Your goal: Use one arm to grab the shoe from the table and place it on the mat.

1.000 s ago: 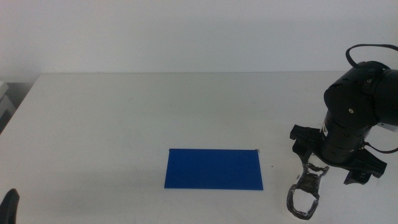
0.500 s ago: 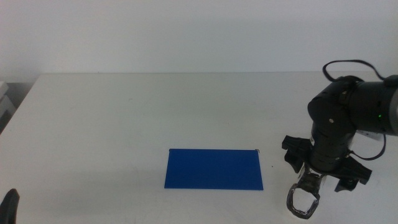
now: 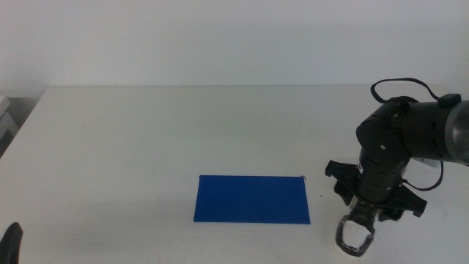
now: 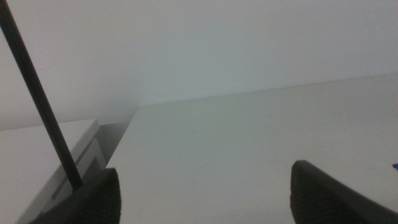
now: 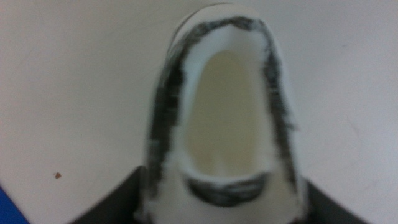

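White table (image 3: 146, 139): right gripper (image 3: 357, 220) clamped on shoe (image 3: 355, 236) (beside mat (image 3: 252, 199)).

One shoe (image 3: 356, 236), one mat (image 3: 252, 199), one table (image 3: 146, 139).

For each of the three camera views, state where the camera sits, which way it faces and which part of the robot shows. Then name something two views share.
Middle view: high, looking forward and down over the table; shows the mat, the right arm, the right gripper on the shoe.
Left wrist view: low over the table; the left gripper is open.
Right wrist view: straight down into the shoe; jaw tips flank it.
Shared: the shoe, in the middle and right wrist views.
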